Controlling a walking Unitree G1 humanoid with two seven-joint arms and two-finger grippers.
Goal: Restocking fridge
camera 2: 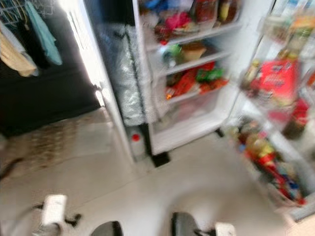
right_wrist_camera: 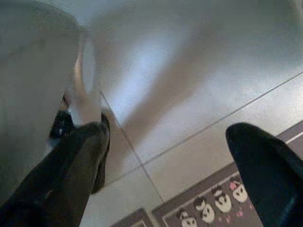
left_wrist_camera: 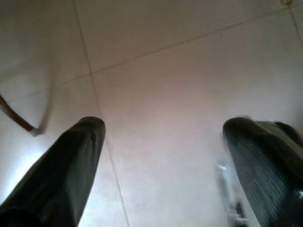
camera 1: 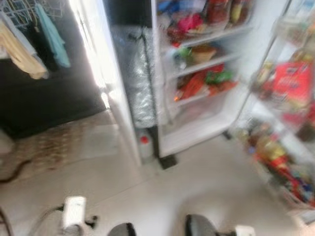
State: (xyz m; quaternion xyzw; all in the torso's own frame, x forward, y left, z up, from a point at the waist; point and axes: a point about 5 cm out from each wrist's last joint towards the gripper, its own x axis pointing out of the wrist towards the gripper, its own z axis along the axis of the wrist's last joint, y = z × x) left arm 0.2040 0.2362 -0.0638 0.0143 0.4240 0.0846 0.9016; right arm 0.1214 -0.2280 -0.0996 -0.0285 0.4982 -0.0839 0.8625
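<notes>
Fridge stands open at far centre, white, shelves packed with food; its door swung right, racks full of bottles.

Fridge shelves: stacked tiers, blurred, loaded with red, green and pink packets. Door racks: crowded with bottles and a red packet. Tiled floor: pale; a red-capped bottle is stood against the fridge base, a patterned mat is laid alongside.
</notes>
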